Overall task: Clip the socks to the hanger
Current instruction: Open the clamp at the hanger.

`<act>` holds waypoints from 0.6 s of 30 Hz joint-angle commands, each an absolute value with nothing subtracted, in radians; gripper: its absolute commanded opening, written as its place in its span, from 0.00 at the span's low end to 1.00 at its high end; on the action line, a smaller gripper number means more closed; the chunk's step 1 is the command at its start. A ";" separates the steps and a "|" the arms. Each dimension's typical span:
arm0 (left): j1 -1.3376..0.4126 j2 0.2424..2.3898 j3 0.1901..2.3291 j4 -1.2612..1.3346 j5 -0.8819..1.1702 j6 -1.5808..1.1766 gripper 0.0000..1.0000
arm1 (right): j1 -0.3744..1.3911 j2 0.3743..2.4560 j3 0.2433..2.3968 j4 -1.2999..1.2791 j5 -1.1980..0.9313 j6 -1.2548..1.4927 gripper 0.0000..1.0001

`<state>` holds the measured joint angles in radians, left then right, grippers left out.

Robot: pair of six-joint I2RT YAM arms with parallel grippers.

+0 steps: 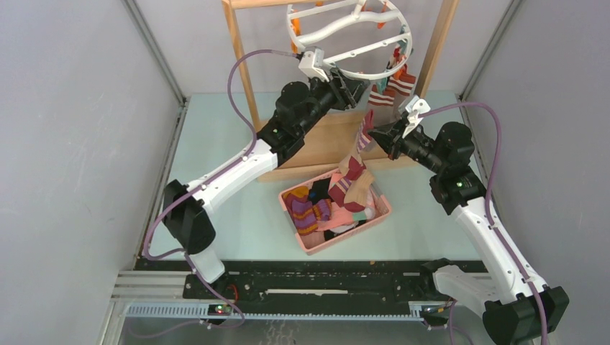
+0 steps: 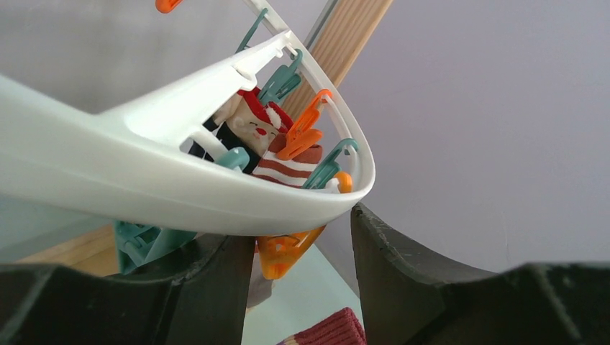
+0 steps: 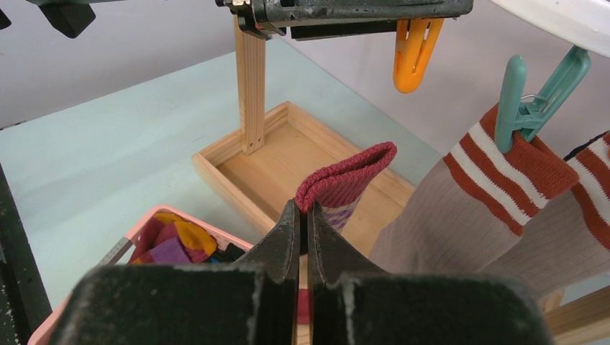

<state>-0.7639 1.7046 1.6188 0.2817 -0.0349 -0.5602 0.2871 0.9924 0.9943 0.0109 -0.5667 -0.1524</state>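
Left pincer [image 2: 302, 237] half-wide, raised under the white plastic ring hanger [image 2: 180, 194], whose rim lies just above the fingertips. An orange plastic clothespin clip [image 2: 288, 251] dangles between the fingers, against one and with a gap to the other.

Right pincer [image 3: 302, 215] pressed tight on a maroon-cuffed striped fabric sock [image 3: 345, 180]. The cuff stands just beyond the tips, below the hanger rim. To this pincer's right, a tan sock with red-white stripes [image 3: 496, 187] hangs from a teal clip [image 3: 536, 100]. A pink plastic basket [image 1: 352, 233] lies below the pincer on the tabletop [image 3: 108, 144].
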 commanded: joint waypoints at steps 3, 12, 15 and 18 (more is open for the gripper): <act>-0.770 1.710 1.686 0.290 -0.056 -0.563 0.56 | 0.276 0.988 1.026 0.048 -0.580 -0.140 0.00; -0.770 1.715 1.694 0.285 -0.062 -0.560 0.55 | 0.275 0.988 1.026 0.048 -0.581 -0.138 0.00; -0.770 1.716 1.698 0.284 -0.062 -0.560 0.54 | 0.275 0.989 1.025 0.050 -0.583 -0.137 0.00; -0.770 1.718 1.705 0.282 -0.064 -0.559 0.54 | 0.275 0.988 1.026 0.049 -0.583 -0.137 0.00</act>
